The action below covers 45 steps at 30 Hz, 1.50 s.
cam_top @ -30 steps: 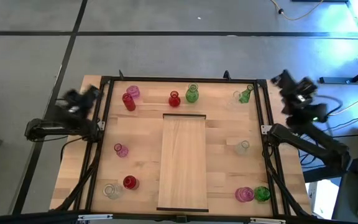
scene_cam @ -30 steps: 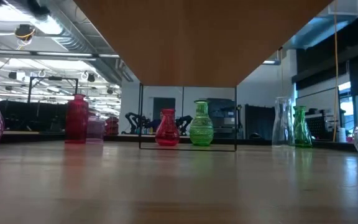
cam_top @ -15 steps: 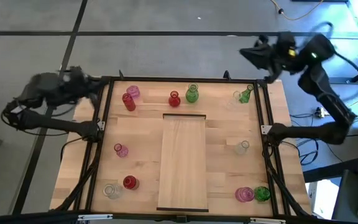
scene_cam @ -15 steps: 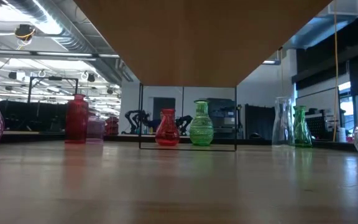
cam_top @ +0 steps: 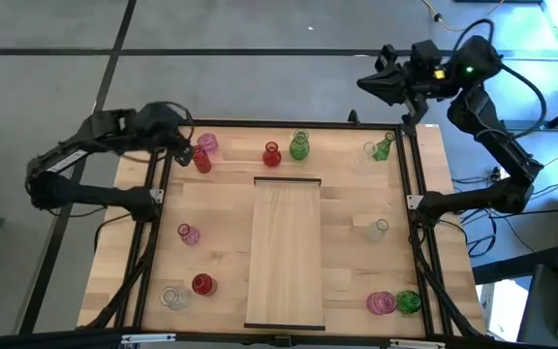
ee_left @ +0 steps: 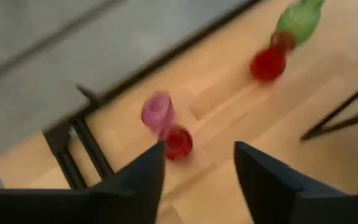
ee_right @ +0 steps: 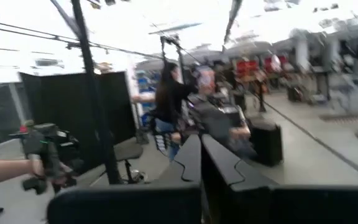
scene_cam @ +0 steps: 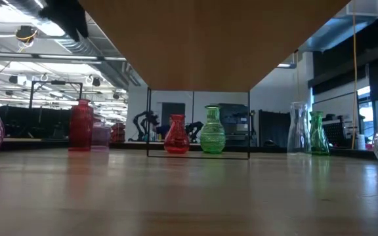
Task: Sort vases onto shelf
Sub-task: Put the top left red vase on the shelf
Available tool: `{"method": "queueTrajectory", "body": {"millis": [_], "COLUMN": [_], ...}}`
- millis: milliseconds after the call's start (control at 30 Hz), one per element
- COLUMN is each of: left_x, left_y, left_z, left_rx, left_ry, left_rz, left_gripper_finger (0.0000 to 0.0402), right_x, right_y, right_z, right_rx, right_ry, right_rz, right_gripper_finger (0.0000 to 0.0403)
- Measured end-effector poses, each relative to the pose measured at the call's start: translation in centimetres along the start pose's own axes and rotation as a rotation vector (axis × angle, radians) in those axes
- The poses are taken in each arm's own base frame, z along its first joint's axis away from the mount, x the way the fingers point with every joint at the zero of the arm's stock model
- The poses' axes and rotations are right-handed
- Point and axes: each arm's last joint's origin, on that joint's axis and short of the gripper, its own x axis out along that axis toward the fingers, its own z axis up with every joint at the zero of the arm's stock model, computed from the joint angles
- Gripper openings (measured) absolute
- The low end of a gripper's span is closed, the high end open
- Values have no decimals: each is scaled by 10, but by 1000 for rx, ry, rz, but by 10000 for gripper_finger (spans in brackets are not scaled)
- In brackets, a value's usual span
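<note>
We see the left end effector, fingers spread and empty, hovering over the red vase beyond the shelf. The shelf sits bare, so sorting hasn't begun; next comes a descent around that neck. The right end effector, closed, waits past the bench's far edge.

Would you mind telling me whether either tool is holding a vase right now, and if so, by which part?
Nothing is held. The left tool is open above the red vase and pink vase, touching neither. The right tool is shut and empty beyond the table's far edge.
</note>
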Motion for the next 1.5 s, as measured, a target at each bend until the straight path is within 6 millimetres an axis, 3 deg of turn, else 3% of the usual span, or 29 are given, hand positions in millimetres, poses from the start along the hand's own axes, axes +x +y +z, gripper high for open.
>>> {"method": "queueTrajectory", "body": {"millis": [167,300,467,867,1200,1500], "left_x": [39,65,86,131,154,172], "left_y": [16,31,37,25,31,45], "left_z": [24,32,35,40,41,18], "left_rx": [-9,-81,-113,-47,-54,-143], "left_ry": [109,258,380,551,625,726], "left_rz": [58,-26,-133,-63,-9,-90], "left_gripper_finger": [271,292,289,282,282,282], "right_x": [2,2,2,2,2,2], "right_y": [4,4,3,3,4,4], "right_z": [4,4,0,-1,-1,-1], "right_rx": [-28,-13,17,19,46,45], "right_ry": [-33,-29,-1,18,27,26], "right_rz": [26,31,34,62,84,82], "right_gripper_finger": [1,1,1,1,1,1]}}
